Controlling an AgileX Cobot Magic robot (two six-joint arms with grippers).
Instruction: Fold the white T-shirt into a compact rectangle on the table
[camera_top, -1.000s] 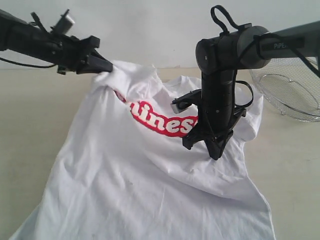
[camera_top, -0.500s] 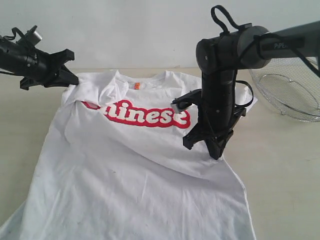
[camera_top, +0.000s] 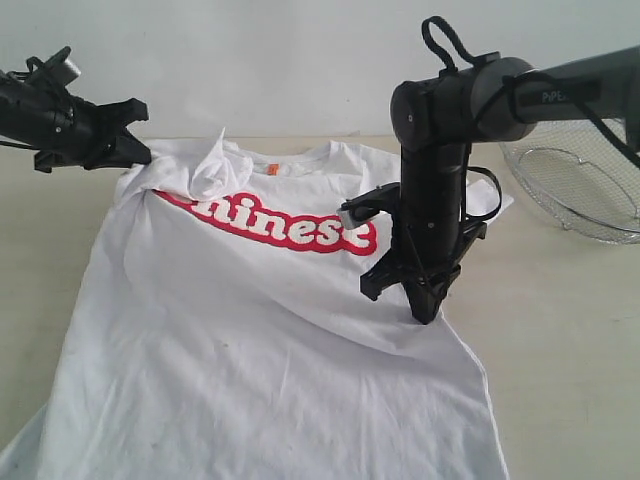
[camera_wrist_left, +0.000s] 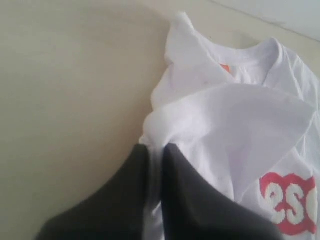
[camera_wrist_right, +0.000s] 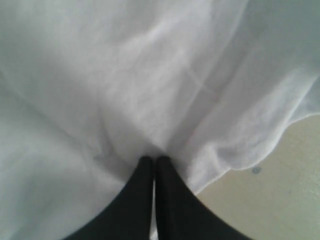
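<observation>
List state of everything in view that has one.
white T-shirt, print up, unfolded, wrinkled, spread on the table, pinched at two spots.
left gripper, fingers shut on bunched shoulder cloth.
right gripper, fingers shut on a raised fold at the shirt's side.
wire basket, upright, nothing visible inside, partly out of frame.

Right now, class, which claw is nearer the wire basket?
Right. The right claw grips the shirt near the wire basket; the left claw holds its far shoulder, across the chest.
</observation>
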